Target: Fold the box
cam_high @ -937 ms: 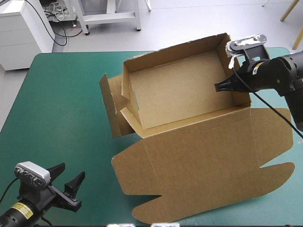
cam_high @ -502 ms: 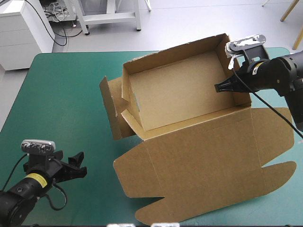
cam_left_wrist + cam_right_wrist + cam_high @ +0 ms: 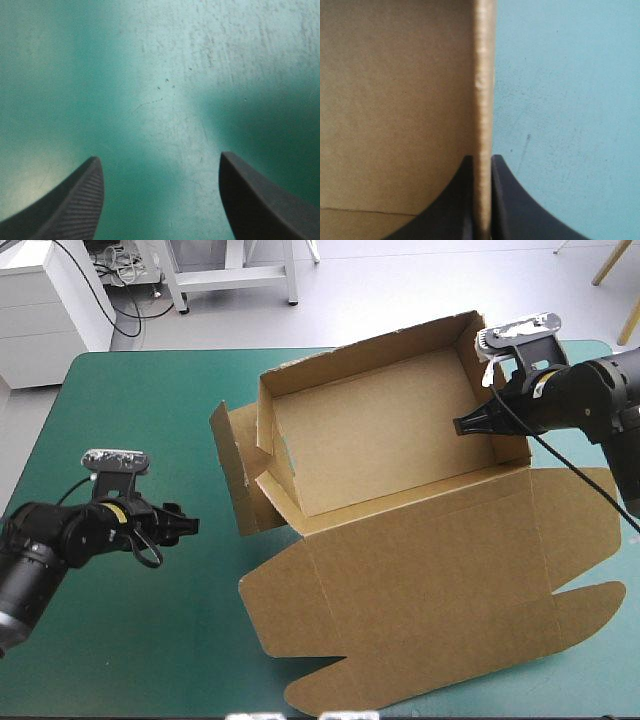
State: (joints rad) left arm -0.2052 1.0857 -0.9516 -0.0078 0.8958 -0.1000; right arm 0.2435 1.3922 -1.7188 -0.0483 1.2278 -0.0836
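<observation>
Right end effector clamps the box wall (pad faces hidden).

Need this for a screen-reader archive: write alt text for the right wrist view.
The right gripper is shut on the edge of a raised wall of the brown box. Board fills one side of it, the teal-green cover the other.
</observation>
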